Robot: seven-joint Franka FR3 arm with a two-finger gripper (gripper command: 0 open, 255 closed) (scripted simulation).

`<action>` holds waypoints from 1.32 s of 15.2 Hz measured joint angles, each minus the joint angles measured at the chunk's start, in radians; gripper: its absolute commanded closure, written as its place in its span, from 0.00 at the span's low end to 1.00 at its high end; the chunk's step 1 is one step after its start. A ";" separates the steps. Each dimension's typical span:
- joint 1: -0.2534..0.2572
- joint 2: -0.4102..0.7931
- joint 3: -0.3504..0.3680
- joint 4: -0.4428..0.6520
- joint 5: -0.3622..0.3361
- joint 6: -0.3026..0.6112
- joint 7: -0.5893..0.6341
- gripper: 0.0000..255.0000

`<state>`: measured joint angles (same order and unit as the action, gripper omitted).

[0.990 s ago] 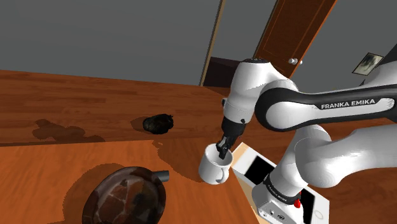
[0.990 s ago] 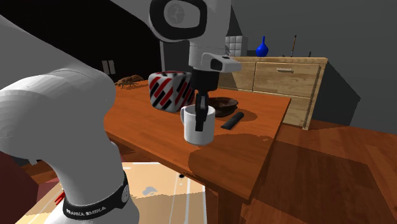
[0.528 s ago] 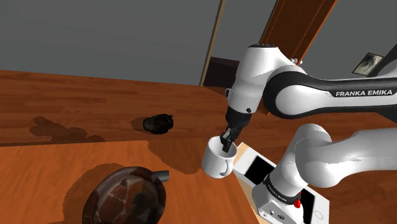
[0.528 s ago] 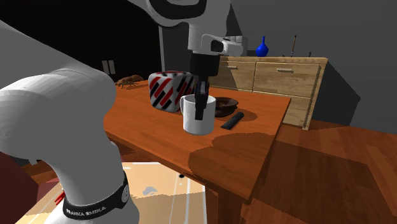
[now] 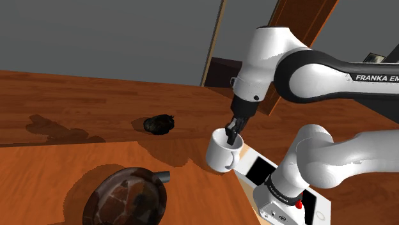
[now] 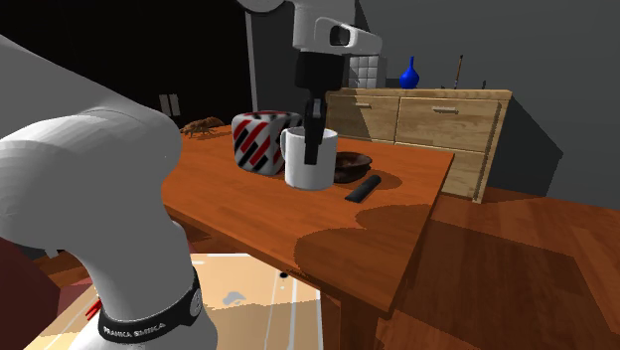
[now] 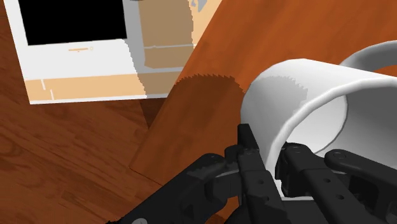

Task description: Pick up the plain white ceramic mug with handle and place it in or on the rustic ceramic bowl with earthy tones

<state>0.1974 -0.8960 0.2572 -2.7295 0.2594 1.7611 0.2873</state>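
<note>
Your claw (image 5: 231, 135) pinches the white mug (image 5: 220, 158) by its rim wall, one finger inside; judge it stiff, slick and breakable, so carry it gently to the brown bowl (image 5: 121, 195).

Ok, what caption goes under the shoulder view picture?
Black gripper holds a white mug by its rim above the table, brown bowl nearby.

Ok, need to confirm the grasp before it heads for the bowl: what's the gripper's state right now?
Gripper: closed on the white mug, one finger inside the rim, one outside.
</note>
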 measured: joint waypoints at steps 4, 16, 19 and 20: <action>-0.004 -0.006 -0.011 0.047 -0.011 -0.054 0.004 1.00; -0.004 0.090 0.033 0.230 0.005 -0.130 0.070 1.00; -0.001 0.179 0.095 0.311 0.031 -0.109 0.130 1.00; -0.003 0.215 0.116 0.334 0.037 -0.093 0.148 1.00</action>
<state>0.1940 -0.6814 0.3733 -2.3950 0.2959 1.6679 0.4353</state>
